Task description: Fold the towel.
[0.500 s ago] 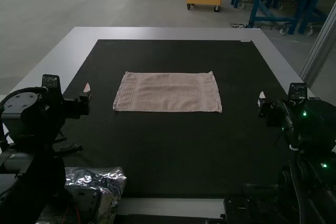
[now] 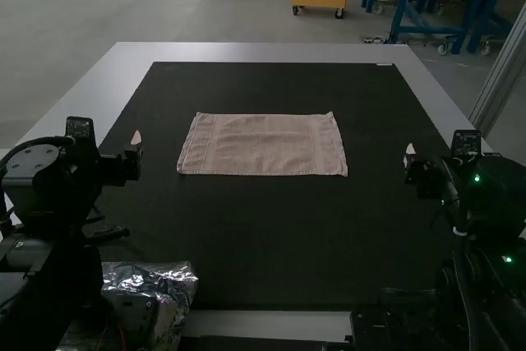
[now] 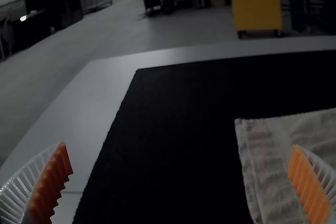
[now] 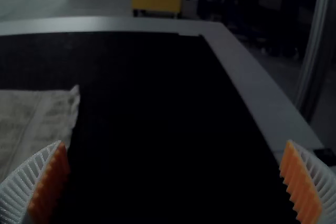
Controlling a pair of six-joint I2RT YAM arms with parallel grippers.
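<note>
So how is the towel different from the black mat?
The towel is pinkish-beige; the mat is black. The towel is much smaller than the mat. The towel lies on top, and the mat lies underneath, on the table. Both lie flat.

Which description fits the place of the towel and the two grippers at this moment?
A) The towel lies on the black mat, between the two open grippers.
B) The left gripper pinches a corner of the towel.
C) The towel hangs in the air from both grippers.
A: the towel lies spread on the black mat, with the open left gripper and right gripper on either side.
</note>
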